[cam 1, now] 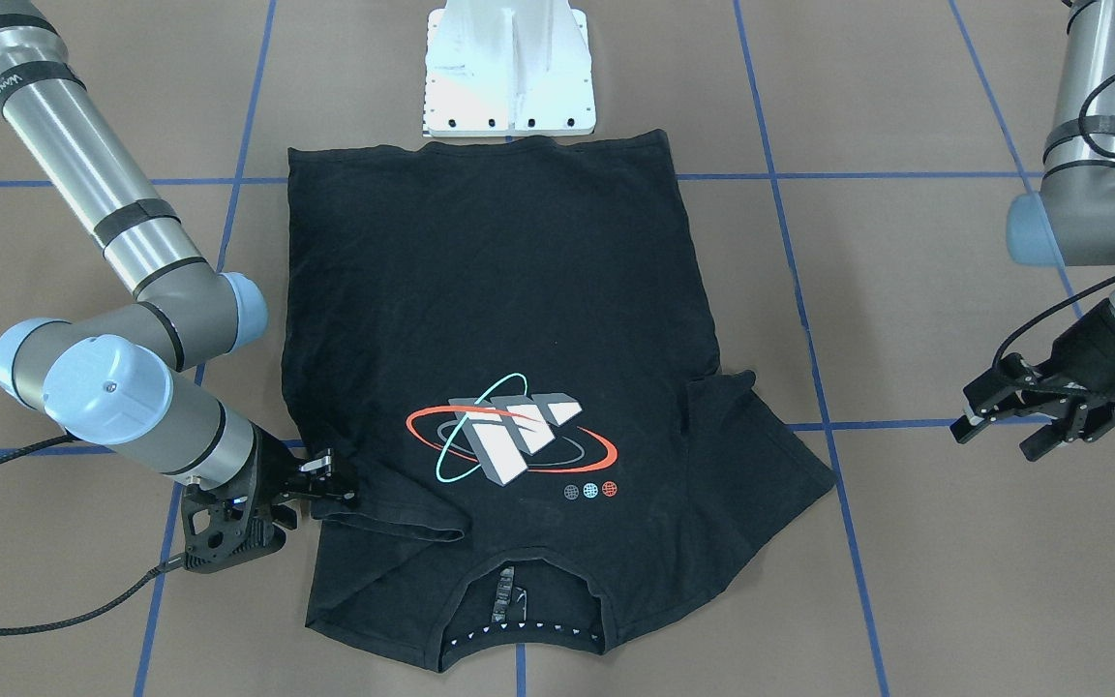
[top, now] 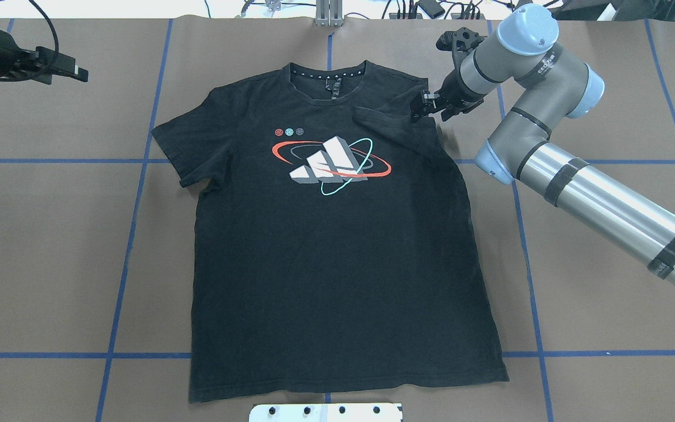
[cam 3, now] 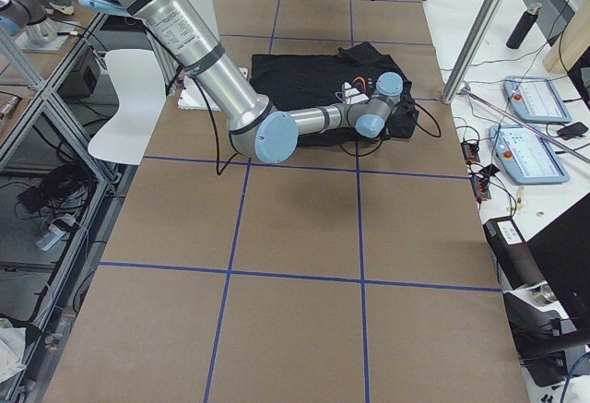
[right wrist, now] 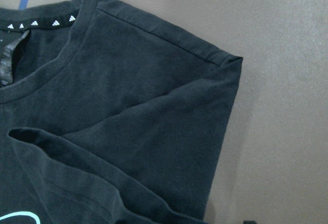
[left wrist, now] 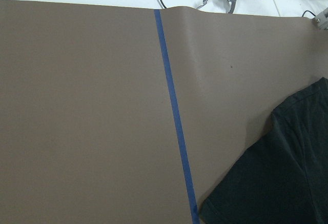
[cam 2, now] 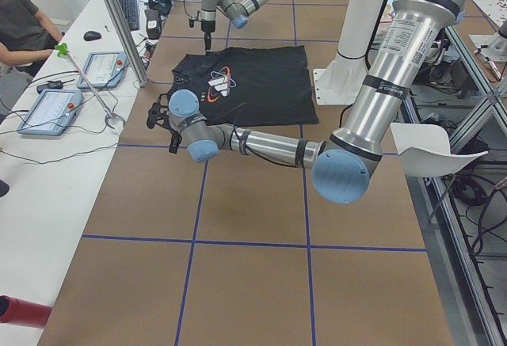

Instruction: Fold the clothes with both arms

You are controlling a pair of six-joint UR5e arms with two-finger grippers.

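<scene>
Black T-shirt [top: 337, 246] lies flat on the brown-paper tabletop [top: 50, 246], chest print [top: 331, 161] up. Collar [top: 327, 79] is on the far side from the robot; the hem sits just in front of the white pedestal base [cam 1: 509, 68]. Blue tape lines [left wrist: 174, 111] grid the paper.

Right sleeve [top: 387, 120] is folded inward over the chest, with its cuff ending just short of the print. Left sleeve [top: 176, 140] is spread out flat on the paper.

Right hand [cam 1: 335, 482] is low at the shirt's right shoulder, with its fingers at the folded edge and touching the cloth. It's mostly open and isn't pinching the fabric. The right wrist view shows only the shoulder seam, the collar and the folded-over sleeve, no fingers.

Left hand [cam 1: 995, 440] is released, fingers spread and empty. It hangs over bare paper well apart from the left sleeve, out toward the tabletop's far left corner. The left wrist view shows mostly paper and one tape line, with the sleeve's corner in at lower right.
</scene>
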